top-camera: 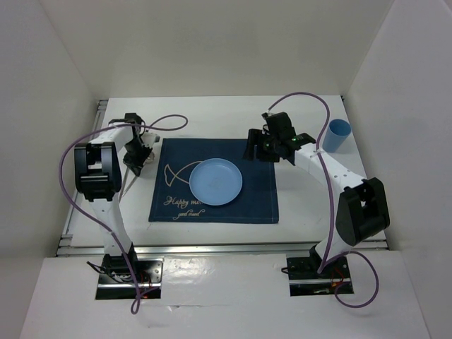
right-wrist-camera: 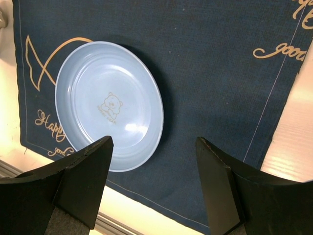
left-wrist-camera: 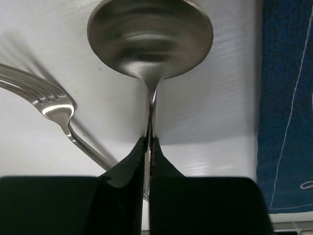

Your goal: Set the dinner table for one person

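My left gripper is shut on the neck of a steel spoon and holds it over the white dinner table, left of the navy placemat. A steel fork lies on the table beside it. In the top view the left gripper is at the mat's far left corner. A light blue plate lies on the placemat; it also shows in the right wrist view. My right gripper is open and empty above the mat, at its far right part.
A light blue cup stands upright at the far right of the table. Aluminium rails run along the table's near edge. White walls close in the table on the left, back and right.
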### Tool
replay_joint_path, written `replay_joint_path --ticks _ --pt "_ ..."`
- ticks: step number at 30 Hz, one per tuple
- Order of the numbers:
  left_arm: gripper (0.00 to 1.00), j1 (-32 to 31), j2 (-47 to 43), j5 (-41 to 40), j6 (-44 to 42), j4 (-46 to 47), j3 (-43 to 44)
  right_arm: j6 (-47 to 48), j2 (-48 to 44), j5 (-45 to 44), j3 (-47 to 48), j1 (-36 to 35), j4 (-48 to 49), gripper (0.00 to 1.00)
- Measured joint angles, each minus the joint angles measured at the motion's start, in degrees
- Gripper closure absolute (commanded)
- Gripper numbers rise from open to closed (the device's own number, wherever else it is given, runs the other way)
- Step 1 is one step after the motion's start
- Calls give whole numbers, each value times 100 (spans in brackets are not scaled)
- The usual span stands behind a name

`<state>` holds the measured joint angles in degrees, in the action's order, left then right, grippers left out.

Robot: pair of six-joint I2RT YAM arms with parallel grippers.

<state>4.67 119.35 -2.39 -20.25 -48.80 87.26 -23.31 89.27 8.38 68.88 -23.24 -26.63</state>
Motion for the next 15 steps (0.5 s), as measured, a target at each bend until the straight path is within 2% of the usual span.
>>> replay_joint_path --ticks 7,12,15 --pt "100 79 225 365 306 -415 387 20 -68 50 0 0 -20 24" --pt "100 247 229 1294 811 -501 546 42 -374 492 -247 -114 400 25" --pt "100 258 138 1718 1147 -466 673 20 -332 542 -262 -590 807 25"
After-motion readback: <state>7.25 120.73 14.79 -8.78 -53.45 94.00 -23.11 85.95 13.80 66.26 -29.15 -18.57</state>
